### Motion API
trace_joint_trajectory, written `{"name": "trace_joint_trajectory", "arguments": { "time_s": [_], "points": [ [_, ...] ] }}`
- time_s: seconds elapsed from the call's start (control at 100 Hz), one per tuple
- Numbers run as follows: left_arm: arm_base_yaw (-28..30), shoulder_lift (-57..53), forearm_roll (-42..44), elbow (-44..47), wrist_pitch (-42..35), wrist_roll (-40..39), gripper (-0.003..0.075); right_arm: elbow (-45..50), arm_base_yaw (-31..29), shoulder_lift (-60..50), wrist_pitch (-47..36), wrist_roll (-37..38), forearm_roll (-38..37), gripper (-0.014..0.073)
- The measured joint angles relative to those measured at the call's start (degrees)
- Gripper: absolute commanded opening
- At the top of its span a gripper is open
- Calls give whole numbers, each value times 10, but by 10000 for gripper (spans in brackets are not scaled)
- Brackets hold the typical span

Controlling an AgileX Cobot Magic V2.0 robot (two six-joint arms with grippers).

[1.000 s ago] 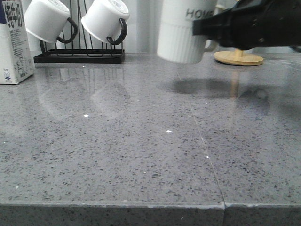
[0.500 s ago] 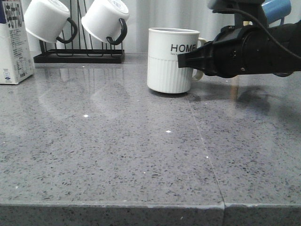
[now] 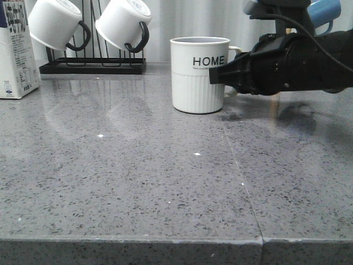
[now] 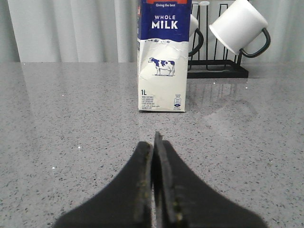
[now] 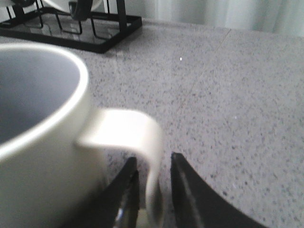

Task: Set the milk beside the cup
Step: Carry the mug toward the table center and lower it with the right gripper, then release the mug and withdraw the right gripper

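Milk: the milk (image 4: 164, 57) is a tall paper box with a blue band and a small cow on it. It stands up straight on the counter (image 3: 165, 182), far over on the left side, close to the black rack (image 3: 92, 65) with the two hanging white mugs (image 3: 54, 22). It is well apart from the cup.

Cup: the cup (image 3: 198, 74) with HOME on it stands on the counter near the middle, toward the back.

How the milk will handle: I think it is heavy if full. The paper walls are a bit soft and smooth, so a hard squeeze could dent it, and a loose one could let it slip. It is tall, so a push up high could tip it.

Where to hold it: I would take it by two flat sides, around the middle of the box, not by the top.

Left tool: the left tool (image 4: 154, 142) is squeezed closed with nothing in it. It points at the milk and does not touch it. It must spread wide to fit the box.

Right tool: the right tool (image 5: 152, 183) has one finger on each side of the cup's handle (image 5: 137, 142). It is opening and letting go of the handle.
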Motion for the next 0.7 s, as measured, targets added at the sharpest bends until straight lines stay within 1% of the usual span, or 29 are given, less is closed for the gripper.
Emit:
{"name": "trace_joint_trajectory", "arguments": {
  "time_s": [0.25, 0.46, 0.53, 0.63, 0.7],
  "points": [
    [0, 0, 0, 0, 0, 0, -20, 61, 0, -68, 0, 0, 0, 207],
    [0, 0, 0, 0, 0, 0, -20, 150, 0, -187, 1, 0, 0, 192],
    [0, 0, 0, 0, 0, 0, -20, 180, 0, -236, 10, 0, 0, 130],
    [0, 0, 0, 0, 0, 0, -20, 220, 0, -309, 30, 0, 0, -3],
    [0, 0, 0, 0, 0, 0, -20, 246, 0, -364, 50, 0, 0, -72]
  ]
}}
